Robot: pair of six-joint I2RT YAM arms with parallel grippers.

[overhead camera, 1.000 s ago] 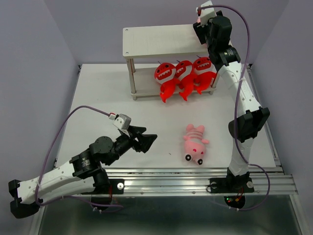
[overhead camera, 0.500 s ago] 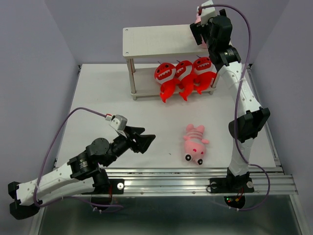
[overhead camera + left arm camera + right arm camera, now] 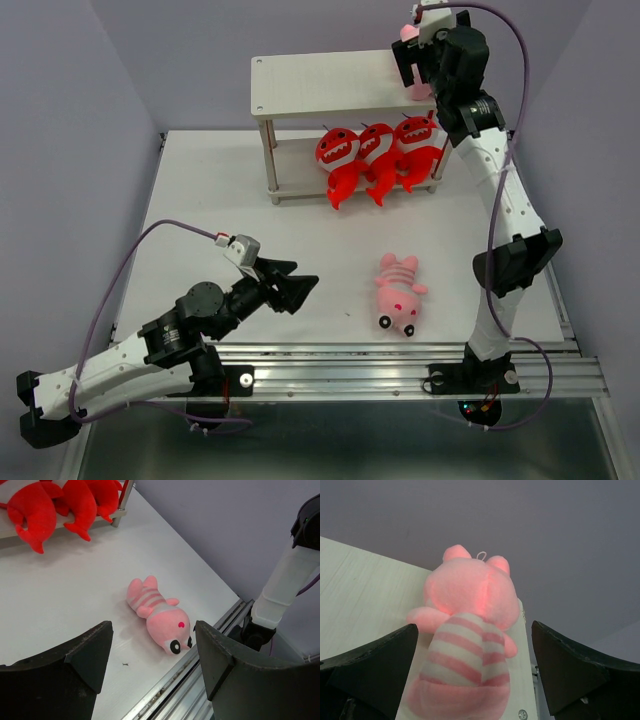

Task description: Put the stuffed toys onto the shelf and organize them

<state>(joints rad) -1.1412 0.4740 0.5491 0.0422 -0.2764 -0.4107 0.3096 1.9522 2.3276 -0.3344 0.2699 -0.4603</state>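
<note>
Nearest me, the left gripper [image 3: 303, 290] hovers well above the table [image 3: 200, 200], fingers spread and empty, aimed over the pink toy [image 3: 398, 292] lying near the front edge, the last one to shelve, I'd say. Beyond, three red monsters [image 3: 375, 150] sit packed on the lower board of the shelf [image 3: 320, 85]. Farthest, the right gripper [image 3: 418, 70] stands wide open around the second pink toy [image 3: 470, 595], seated at the top board's right end, leaving room beside it

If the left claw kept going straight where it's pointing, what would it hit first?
Probably the right arm or the right wall, passing above the pink striped toy lying on the table; depth is hard to judge.
</note>
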